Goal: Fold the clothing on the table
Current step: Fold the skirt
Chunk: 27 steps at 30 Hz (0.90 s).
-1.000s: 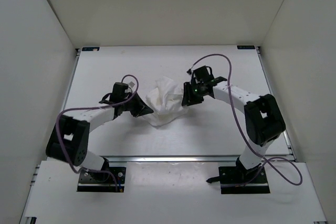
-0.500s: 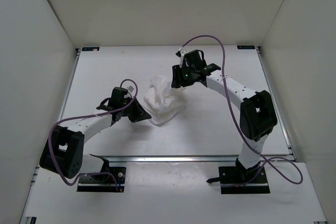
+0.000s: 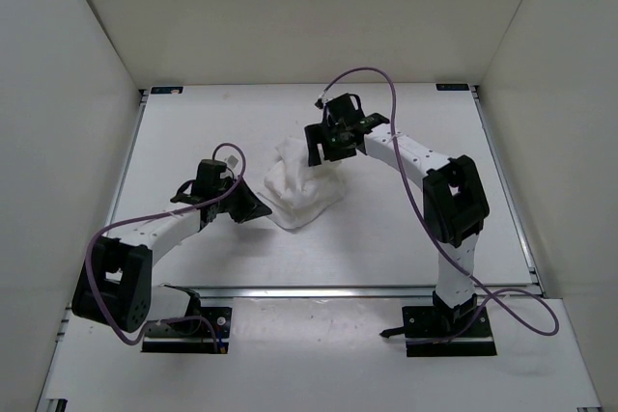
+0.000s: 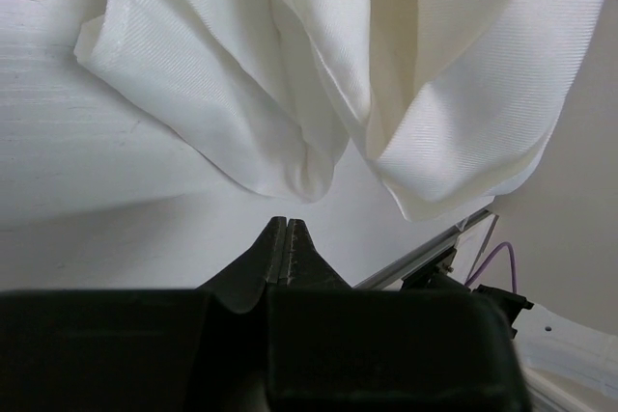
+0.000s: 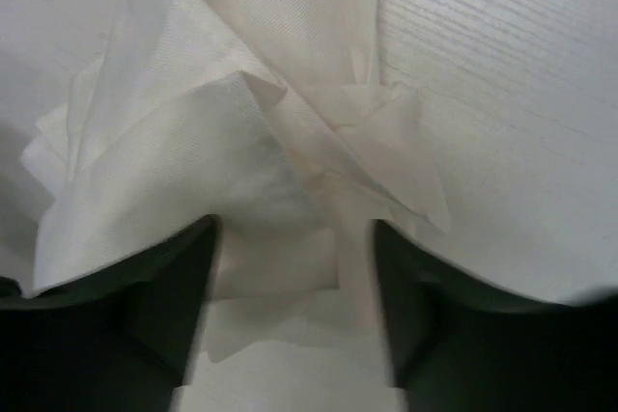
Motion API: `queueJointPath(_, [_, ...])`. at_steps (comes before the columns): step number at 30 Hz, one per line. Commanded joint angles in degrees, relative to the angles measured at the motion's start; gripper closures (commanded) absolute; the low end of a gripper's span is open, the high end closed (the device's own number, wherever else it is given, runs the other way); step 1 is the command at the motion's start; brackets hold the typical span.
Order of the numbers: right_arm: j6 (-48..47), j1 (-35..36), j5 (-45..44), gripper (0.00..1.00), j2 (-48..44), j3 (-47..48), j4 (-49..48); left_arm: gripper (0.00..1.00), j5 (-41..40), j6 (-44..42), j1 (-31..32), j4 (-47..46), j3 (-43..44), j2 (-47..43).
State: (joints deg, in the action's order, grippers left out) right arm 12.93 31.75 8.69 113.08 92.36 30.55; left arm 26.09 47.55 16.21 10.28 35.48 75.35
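Note:
The clothing (image 3: 301,186) is a crumpled white heap in the middle of the table (image 3: 406,229). My left gripper (image 3: 259,210) rests at the heap's near-left edge; in the left wrist view its jaws (image 4: 288,225) are shut with nothing between them, and the ribbed fabric (image 4: 415,84) lies just beyond the tips. My right gripper (image 3: 320,153) hangs over the heap's far side. In the right wrist view it (image 5: 293,231) is open, its two dark fingers (image 5: 174,287) set wide apart above wrinkled folds of the clothing (image 5: 193,171), gripping nothing.
White walls enclose the table on three sides. A metal rail (image 3: 319,288) runs along the near edge, and another rail (image 3: 500,180) along the right. Purple cables (image 3: 386,79) loop off both arms.
My right gripper has opened and let go of the clothing while swinging toward the far left. The heap has settled lower. My left gripper has drawn back slightly to the left, still shut.

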Motion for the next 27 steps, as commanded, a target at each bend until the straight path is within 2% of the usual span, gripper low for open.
queueJointPath(1, [1.0,-0.1,0.0,0.49,0.2,3.5,0.1,1.0,1.0,-1.0,-0.5,-0.1,-0.4,-1.9])
queueJointPath(2, [1.1,0.0,0.4,0.68,0.4,3.5,0.0,1.0,1.2,-1.0,-0.6,-0.3,-0.5,-2.0])
queueJointPath(6, [1.7,0.9,1.8,0.99,0.0,4.2,-0.2,1.0,1.2,-0.8,-0.6,-0.6,-1.0,-2.0])
queueJointPath(7, [2.7,1.0,3.0,1.0,-0.3,4.1,-0.7,1.0,1.5,-0.7,-0.8,-0.7,-1.7,-2.2])
queueJointPath(12, [3.1,2.6,8.1,1.0,-0.5,5.0,-3.1,1.0,1.3,-0.5,-1.6,-1.4,-3.0,-2.7])
queueJointPath(18, [2.9,6.8,11.7,1.0,2.7,13.4,-1.6,1.0,1.9,-0.4,-2.4,-1.9,-4.3,-3.5])
queueJointPath(21, [3.8,9.2,14.9,0.99,3.8,14.3,-3.8,1.0,1.9,-0.3,-2.5,-1.9,-4.7,-4.2])
queueJointPath(23, [4.0,10.7,16.5,0.81,4.1,13.6,-4.5,1.0,1.4,-0.6,-3.1,-1.1,-4.8,-4.9])
queueJointPath(24, [3.7,11.7,16.9,0.63,4.3,13.8,-4.4,1.0,1.2,-1.1,-3.8,-0.9,-4.9,-5.4])
queueJointPath(25, [3.5,11.8,15.9,0.55,4.6,13.9,-3.6,1.0,1.3,-1.1,-4.4,-0.4,-5.2,-5.7])
queueJointPath(27, [2.6,12.3,14.4,0.49,3.3,13.6,-2.3,1.0,1.1,-2.0,-5.0,0.9,-4.7,-6.8])
